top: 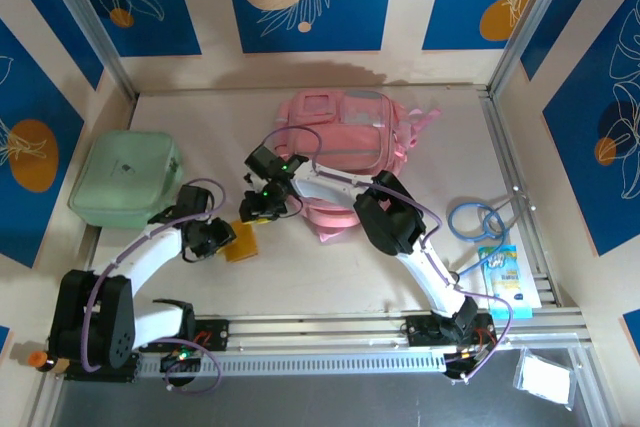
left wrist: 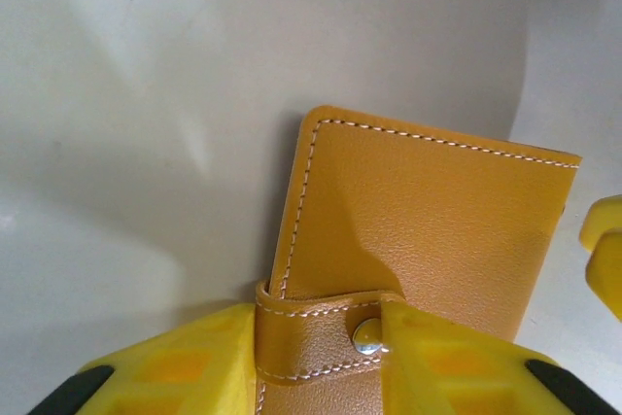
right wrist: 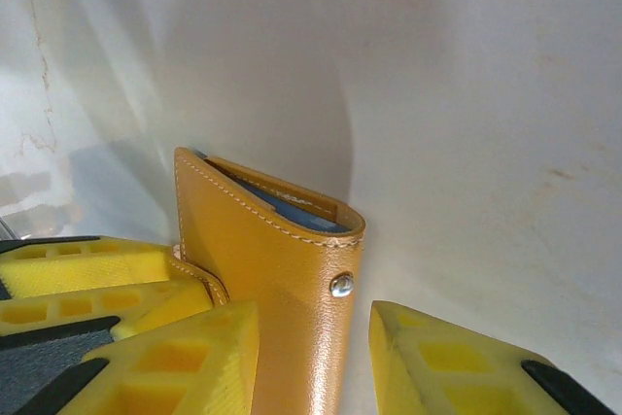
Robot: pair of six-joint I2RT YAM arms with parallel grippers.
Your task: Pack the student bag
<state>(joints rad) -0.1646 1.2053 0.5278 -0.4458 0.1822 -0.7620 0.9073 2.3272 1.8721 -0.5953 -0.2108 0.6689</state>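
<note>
Yellow padded fingers [left wrist: 165,371] of the left gripper [left wrist: 319,339] sit closest to us in the left wrist view. We find them pressed against both sides of a tan leather wallet [left wrist: 418,211], right at its closing strap, where a silver snap [left wrist: 367,335] shows beside one pad. We read that as a pinch on the wallet. White stitching runs along the wallet's edges, and the pale table [left wrist: 146,94] lies behind it. At the right edge of that view we catch part of another yellow finger.

From the right wrist we see the right gripper [right wrist: 313,337] straddling the same wallet. One pad [right wrist: 209,357] touches its face, while a thin strip of table shows between the wallet's snap edge and the other pad, so we call these jaws spread rather than clamped. A blue lining peeks out of the wallet's top.

From above, we place both grippers meeting at the wallet, left of the table's middle. The student bag [top: 345,127], pink with grey patches, lies flat just beyond them toward the back wall, and the right arm [top: 420,257] reaches across its near edge. A mint-green case [top: 125,182] rests well to the left. A blue cable loop [top: 476,219] and a blue-and-yellow packet [top: 500,272] lie to the right.
</note>
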